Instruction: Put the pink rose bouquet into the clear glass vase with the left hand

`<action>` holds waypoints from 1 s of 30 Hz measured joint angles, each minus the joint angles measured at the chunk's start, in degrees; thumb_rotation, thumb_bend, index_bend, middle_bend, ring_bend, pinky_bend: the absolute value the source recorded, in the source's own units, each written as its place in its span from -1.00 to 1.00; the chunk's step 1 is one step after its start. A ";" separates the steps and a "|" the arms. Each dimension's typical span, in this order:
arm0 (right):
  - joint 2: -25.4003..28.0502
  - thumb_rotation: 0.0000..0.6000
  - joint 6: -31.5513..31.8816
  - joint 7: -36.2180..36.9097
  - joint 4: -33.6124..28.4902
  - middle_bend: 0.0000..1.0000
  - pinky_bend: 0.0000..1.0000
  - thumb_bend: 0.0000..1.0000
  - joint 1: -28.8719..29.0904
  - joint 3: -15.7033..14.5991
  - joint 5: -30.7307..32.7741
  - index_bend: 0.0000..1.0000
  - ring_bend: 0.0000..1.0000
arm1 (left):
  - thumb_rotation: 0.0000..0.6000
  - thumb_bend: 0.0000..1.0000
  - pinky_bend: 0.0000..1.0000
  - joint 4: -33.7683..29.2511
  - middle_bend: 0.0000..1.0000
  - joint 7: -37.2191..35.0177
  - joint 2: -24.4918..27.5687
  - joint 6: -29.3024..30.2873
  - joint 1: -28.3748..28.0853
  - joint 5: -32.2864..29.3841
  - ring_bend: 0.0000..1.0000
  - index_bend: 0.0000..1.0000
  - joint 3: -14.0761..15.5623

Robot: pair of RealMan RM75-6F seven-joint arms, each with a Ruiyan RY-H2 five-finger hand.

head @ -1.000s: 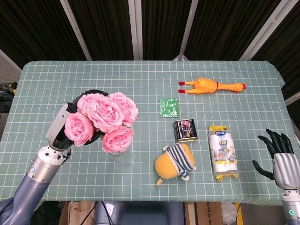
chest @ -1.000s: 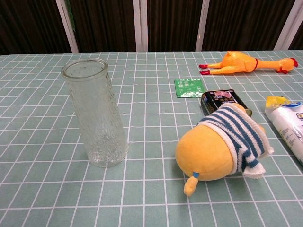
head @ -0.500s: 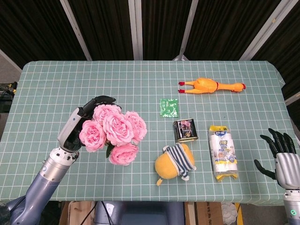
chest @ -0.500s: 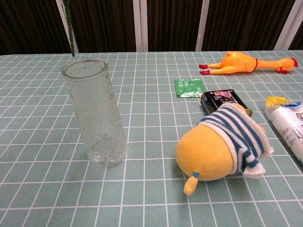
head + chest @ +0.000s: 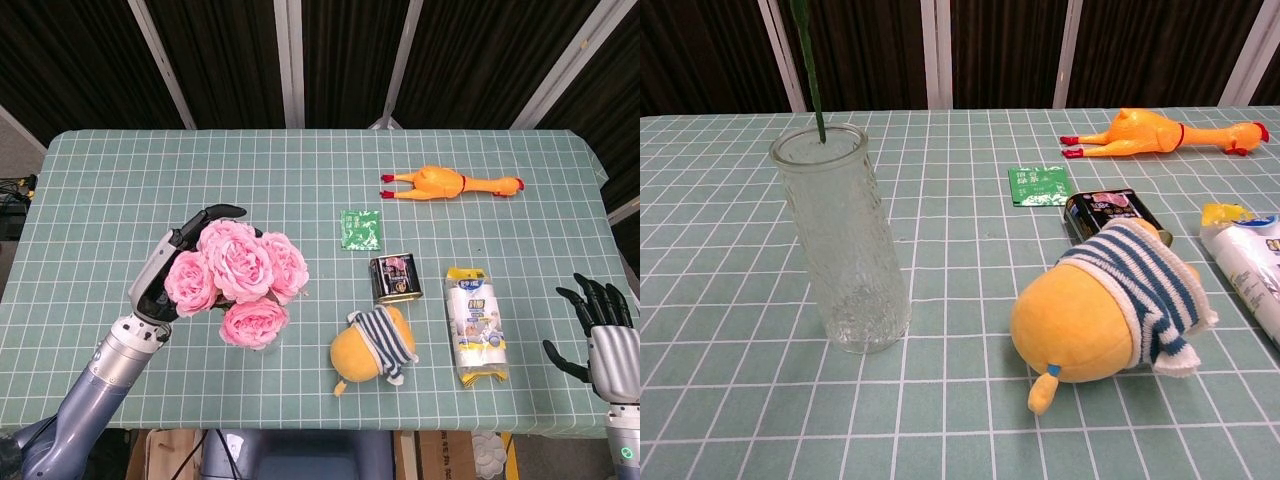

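The left robot hand (image 5: 170, 268) grips the pink rose bouquet (image 5: 238, 277) from behind, fingers curled round it, holding it above the clear glass vase (image 5: 843, 240) at the near left of the bench (image 5: 300, 170). In the chest view a green stem (image 5: 811, 68) reaches down to the vase's rim. The right robot hand (image 5: 600, 330) hangs at the near right edge, fingers spread, holding nothing. A yellow plush toy (image 5: 373, 349) lies right of the vase.
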 measured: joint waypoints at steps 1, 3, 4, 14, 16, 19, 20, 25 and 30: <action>0.03 1.00 0.02 0.09 0.01 -0.83 -1.00 -0.44 -0.01 0.01 0.00 -0.59 -0.85 | 1.00 -0.11 -0.23 0.01 -0.25 -0.04 0.09 -0.10 0.01 0.05 -0.46 -0.49 0.06; 0.08 1.00 0.11 0.19 0.02 -0.83 -1.00 -0.44 -0.05 0.02 -0.03 -0.59 -0.85 | 1.00 -0.11 -0.23 0.13 -0.25 0.44 0.21 -0.03 0.06 0.21 -0.46 -0.49 0.25; 0.10 1.00 0.15 0.24 0.02 -0.83 -1.00 -0.44 -0.07 0.02 -0.06 -0.59 -0.85 | 1.00 -0.11 -0.23 0.20 -0.25 0.69 0.21 0.06 0.11 0.31 -0.46 -0.49 0.41; 0.23 1.00 0.22 0.38 -0.14 -0.83 -1.00 -0.44 -0.14 -0.07 -0.25 -0.59 -0.85 | 1.00 -0.11 -0.23 2.90 -0.29 -1.03 -0.72 -0.12 0.91 2.61 -0.48 -0.49 3.47; 0.24 1.00 0.25 0.49 -0.12 -0.83 -1.00 -0.44 -0.15 -0.01 -0.15 -0.59 -0.85 | 1.00 -0.17 -0.24 3.76 -0.33 -1.93 -0.97 -0.17 1.04 3.14 -0.51 -0.49 3.95; 0.28 1.00 0.23 0.70 -0.07 -0.83 -1.00 -0.44 -0.16 0.03 -0.07 -0.59 -0.85 | 1.00 -0.34 -0.35 5.24 -0.46 -3.18 -1.29 -0.31 1.17 4.46 -0.63 -0.52 4.82; 0.31 1.00 0.21 0.80 -0.07 -0.83 -1.00 -0.44 -0.17 0.03 -0.06 -0.59 -0.85 | 1.00 -0.39 -0.42 5.58 -0.53 -3.64 -1.28 -0.51 1.17 5.12 -0.70 -0.56 5.16; 0.58 1.00 0.52 1.59 -0.18 -0.83 -1.00 -0.44 -0.29 0.02 -0.29 -0.59 -0.85 | 1.00 -0.49 -0.61 7.39 -0.69 -6.82 -0.06 -2.31 0.67 9.73 -0.86 -0.64 6.98; 0.79 1.00 0.76 1.99 -0.24 -0.83 -1.00 -0.44 -0.43 0.01 -0.46 -0.59 -0.85 | 1.00 -0.49 -0.65 9.59 -0.71 -9.16 3.17 -4.72 -0.50 14.79 -0.89 -0.67 9.60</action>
